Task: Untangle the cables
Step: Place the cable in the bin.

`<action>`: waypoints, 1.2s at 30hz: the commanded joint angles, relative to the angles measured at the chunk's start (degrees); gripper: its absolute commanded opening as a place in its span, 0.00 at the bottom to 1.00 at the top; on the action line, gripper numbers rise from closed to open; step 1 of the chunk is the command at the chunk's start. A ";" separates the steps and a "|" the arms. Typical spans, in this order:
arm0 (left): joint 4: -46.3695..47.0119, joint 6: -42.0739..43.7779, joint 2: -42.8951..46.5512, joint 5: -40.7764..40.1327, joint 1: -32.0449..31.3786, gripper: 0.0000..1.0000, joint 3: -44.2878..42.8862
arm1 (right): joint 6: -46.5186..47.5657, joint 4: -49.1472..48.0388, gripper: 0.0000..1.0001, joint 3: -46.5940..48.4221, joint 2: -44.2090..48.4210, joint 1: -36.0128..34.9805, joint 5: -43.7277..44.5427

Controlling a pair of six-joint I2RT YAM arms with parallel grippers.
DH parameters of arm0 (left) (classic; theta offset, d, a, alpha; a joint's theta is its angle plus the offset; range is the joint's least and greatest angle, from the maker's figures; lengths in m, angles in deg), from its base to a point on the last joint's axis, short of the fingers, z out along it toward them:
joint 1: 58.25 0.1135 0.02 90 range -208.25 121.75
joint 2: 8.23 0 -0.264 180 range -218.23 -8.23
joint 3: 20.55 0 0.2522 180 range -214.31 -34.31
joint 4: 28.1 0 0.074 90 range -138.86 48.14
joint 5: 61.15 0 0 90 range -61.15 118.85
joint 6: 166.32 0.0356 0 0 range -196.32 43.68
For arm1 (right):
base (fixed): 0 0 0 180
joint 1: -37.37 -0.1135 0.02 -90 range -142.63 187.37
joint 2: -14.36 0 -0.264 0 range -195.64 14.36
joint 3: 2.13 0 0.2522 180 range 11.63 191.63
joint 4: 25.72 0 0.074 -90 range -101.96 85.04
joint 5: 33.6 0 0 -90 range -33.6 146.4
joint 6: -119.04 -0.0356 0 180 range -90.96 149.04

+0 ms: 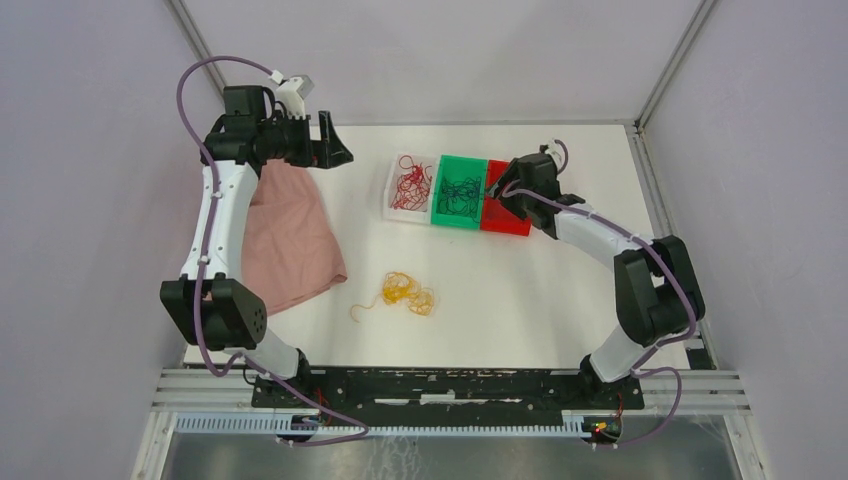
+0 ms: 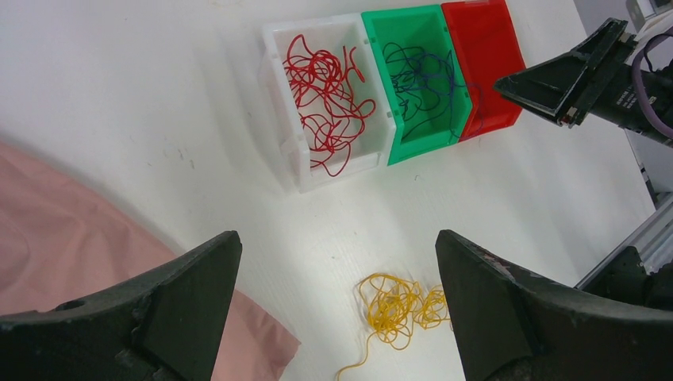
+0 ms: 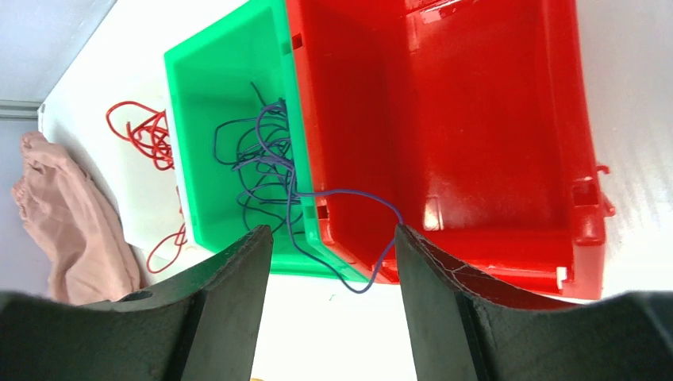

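The right gripper [image 3: 332, 232], jaws spread and pinching nothing, hung straddling a dark blue cable [image 3: 343, 191] that trailed rightward from the green bin [image 3: 206, 79] over the wall into the red bin [image 3: 476, 119], while the wide-open left gripper [image 2: 337, 236] hovered far left, well apart.

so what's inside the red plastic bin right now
mostly bare red floor. one thin dark blue wire from the green plastic bin loops over a corner of the red plastic bin. the open right pincer hides part of that rim
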 commanded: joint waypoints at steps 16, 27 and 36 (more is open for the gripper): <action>2.58 1.95 4.88 3.02 0.37 0.99 2.11 | -4.81 -16.74 0.64 -1.71 -9.39 3.31 -12.36; 3.28 1.65 5.77 4.80 0.61 0.99 3.00 | -14.25 -31.82 0.58 -7.30 -9.19 3.48 -16.85; 3.29 1.92 6.32 5.00 0.79 0.99 3.54 | -12.61 -31.67 0.44 -7.87 -5.93 3.18 -15.27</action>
